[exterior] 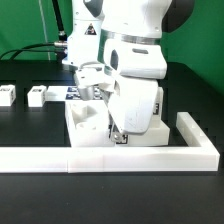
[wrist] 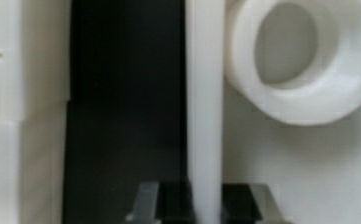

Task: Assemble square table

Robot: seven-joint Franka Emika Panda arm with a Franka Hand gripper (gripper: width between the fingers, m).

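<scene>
The white square tabletop (exterior: pixel 85 125) lies on the black table, just behind the front run of the L-shaped barrier. My gripper (exterior: pixel 118 135) is low on its front part, and the arm hides most of the slab. In the wrist view my gripper (wrist: pixel 203 205) straddles the tabletop's raised rim (wrist: pixel 203 90), with a dark finger close against each side of it. A round corner socket (wrist: pixel 319 105) shows just beyond the rim. Two white tagged legs (exterior: pixel 7 95) (exterior: pixel 38 96) stand apart at the exterior view's left.
The long white L-shaped barrier (exterior: pixel 150 155) runs along the front and turns back at the exterior view's right. More tagged white pieces (exterior: pixel 72 93) are partly hidden behind the arm. A white surface (wrist: pixel 17 100) lies across a strip of black table from the rim.
</scene>
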